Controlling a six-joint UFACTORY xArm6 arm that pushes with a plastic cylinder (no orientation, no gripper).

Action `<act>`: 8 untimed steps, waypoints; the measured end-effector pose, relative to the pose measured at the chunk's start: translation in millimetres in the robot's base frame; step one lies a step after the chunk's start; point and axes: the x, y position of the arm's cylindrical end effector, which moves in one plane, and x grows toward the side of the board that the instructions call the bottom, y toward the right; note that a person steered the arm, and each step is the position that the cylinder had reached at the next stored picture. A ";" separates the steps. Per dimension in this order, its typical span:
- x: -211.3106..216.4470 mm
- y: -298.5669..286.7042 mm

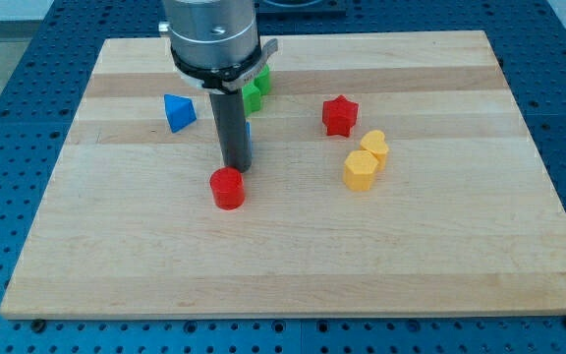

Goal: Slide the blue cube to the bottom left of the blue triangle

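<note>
Blue triangle (178, 112), red star (340, 115)

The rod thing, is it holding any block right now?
My tip: holds nothing, no pincer; it is just behind the red cylinder, hiding most of the blue cube.

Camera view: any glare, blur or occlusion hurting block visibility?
Camera view: lighting is even, shadows soft, no glare on the wooden board. Blocks are sharp. The rod hides most of the blue cube; my tip sits just behind the red cylinder. The blue triangle is unobstructed.

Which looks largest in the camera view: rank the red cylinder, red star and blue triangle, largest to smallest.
1. Red cylinder, though it sits nearest the view's bottom.
2. Red star and blue triangle: too alike to rank.
</note>
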 end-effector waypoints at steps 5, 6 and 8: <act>-31.1 -31.7; -31.1 -69.9; -9.5 -58.1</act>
